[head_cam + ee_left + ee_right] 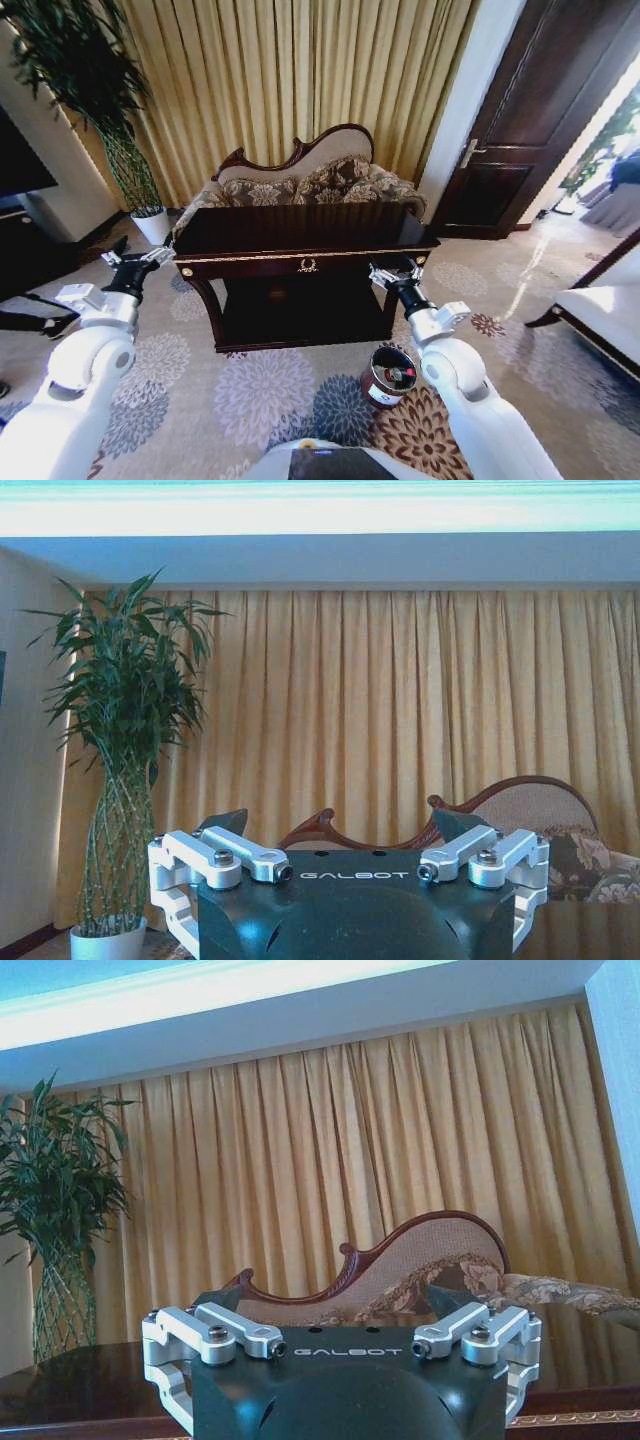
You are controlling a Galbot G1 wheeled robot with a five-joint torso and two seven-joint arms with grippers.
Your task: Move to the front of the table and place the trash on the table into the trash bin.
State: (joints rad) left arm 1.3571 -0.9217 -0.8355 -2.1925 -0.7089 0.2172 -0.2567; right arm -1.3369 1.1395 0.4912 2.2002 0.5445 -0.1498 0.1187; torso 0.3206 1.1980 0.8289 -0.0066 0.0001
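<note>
The dark-brown glossy table (300,232) with a gold emblem on its front stands straight ahead, and its top (80,1380) also shows in the right wrist view. The trash is in the trash bin, and the dark tabletop is bare. On the carpet at my right, beside the right arm, sits the reddish-brown trash bin (388,377). My left gripper (140,256) (340,825) is open and empty, held off the table's left front corner. Just before the right front corner, my right gripper (397,268) (330,1300) is open too, with nothing in it.
A patterned sofa (300,180) stands behind the table against yellow curtains. A tall plant in a white pot (150,225) is at the back left, a dark door (540,100) at the back right. A white seat (600,310) borders the right. Floral carpet lies before the table.
</note>
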